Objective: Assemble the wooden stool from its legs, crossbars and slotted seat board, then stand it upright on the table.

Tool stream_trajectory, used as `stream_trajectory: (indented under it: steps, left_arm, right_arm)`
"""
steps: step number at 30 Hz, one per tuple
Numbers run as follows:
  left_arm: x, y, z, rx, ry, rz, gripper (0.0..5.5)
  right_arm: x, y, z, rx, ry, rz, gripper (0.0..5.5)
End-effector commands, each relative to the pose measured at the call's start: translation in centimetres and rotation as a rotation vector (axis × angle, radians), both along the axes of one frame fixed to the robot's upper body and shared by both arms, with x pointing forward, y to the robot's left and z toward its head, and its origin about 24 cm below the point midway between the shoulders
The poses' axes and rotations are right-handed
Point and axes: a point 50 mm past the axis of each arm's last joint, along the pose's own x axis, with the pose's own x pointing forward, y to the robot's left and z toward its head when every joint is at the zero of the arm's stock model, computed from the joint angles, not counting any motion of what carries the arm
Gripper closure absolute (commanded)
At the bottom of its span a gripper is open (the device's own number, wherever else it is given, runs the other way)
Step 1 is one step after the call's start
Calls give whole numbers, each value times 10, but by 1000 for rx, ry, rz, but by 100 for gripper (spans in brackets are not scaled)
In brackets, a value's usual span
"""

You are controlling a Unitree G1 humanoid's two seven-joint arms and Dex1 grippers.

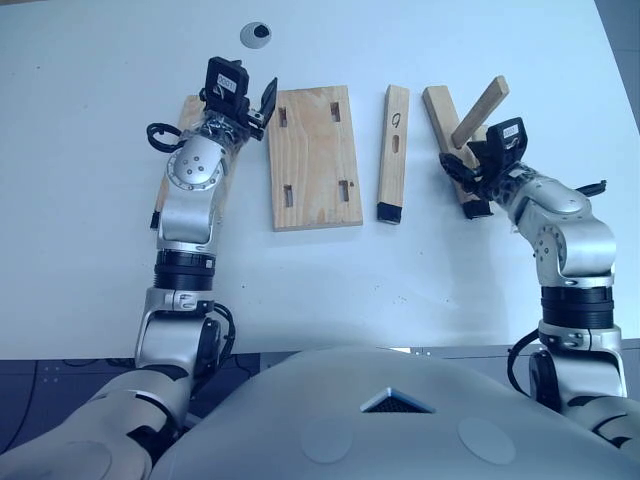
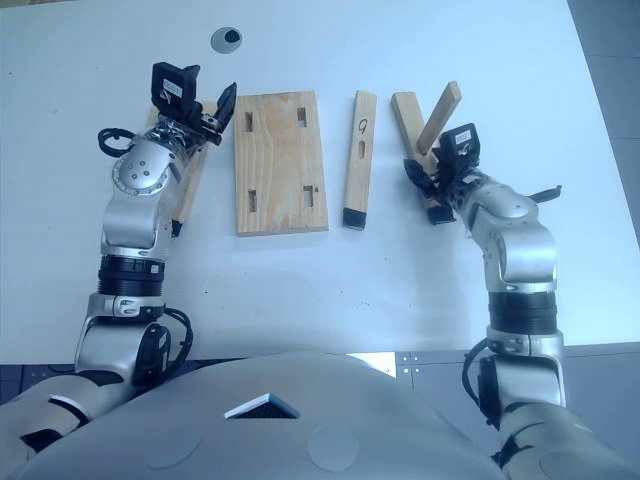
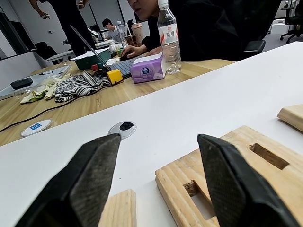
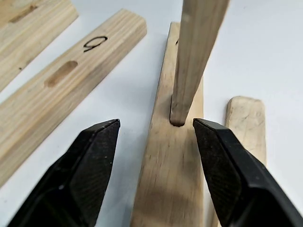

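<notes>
The slotted seat board (image 1: 313, 155) lies flat in the middle of the white table. To its left lies a leg (image 1: 191, 108), mostly under my left arm. My left gripper (image 1: 243, 100) hovers open over the gap between that leg's far end (image 3: 118, 208) and the board (image 3: 227, 170). Right of the board lies a leg with a pen mark (image 1: 394, 150). Further right, another leg (image 1: 441, 118) has a crossbar (image 1: 480, 110) standing tilted in its slot (image 4: 176, 120). My right gripper (image 4: 156, 125) is open, its fingers (image 4: 85, 175) on either side of this leg just below the crossbar.
A round cable grommet (image 1: 257, 34) sits in the table beyond the left gripper. A pale wooden piece (image 4: 246, 123) lies close beside the right leg. The near third of the table (image 1: 330, 290) is bare. Beyond the far edge stands a wooden desk with a bottle (image 3: 169, 35).
</notes>
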Motion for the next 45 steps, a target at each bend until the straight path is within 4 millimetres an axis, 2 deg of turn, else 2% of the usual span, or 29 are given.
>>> stream_trajectory:
  steps: [1,6,11,16,18,21,24,26,28,31,33,35,39,45]
  left_arm:
    - [-2,4,1,5,-9,19,256]
    - [-3,4,0,11,-8,18,256]
    - [-3,4,1,13,-10,14,256]
    - [-1,5,8,18,-30,9,256]
    - [1,8,15,2,-48,18,256]
    - [5,9,38,-206,-75,6,256]
    - [3,0,62,-374,-105,-103,256]
    - [-4,-11,80,-605,-100,-255,256]
    - [-11,-20,96,-788,-103,-420,256]
    - [-17,-29,117,-948,-128,-593,256]
    - [-20,-32,128,-1015,-155,-669,256]
    - [-21,-35,130,-1026,-156,-702,256]
    - [-26,-41,124,-1023,-129,-717,256]
    - [-32,-45,130,-1106,-122,-796,256]
  right_arm:
    - [-1,-11,1,-53,23,-9,263]
    - [-7,-10,-4,-52,39,3,263]
    - [-18,-8,-17,-44,123,28,263]
    - [-31,-5,-32,-39,247,20,347]
    - [-30,-5,-31,-45,253,11,347]
    - [-10,0,-6,14,91,-25,347]
    - [17,6,41,103,-97,36,347]
    - [30,13,70,214,-126,129,347]
    - [35,24,94,356,-106,264,347]
    - [33,36,124,513,-75,461,347]
    - [29,42,145,597,-72,592,347]
    - [28,43,162,652,-82,673,347]
    - [23,43,180,708,-84,767,347]
    - [12,50,171,696,-30,857,347]
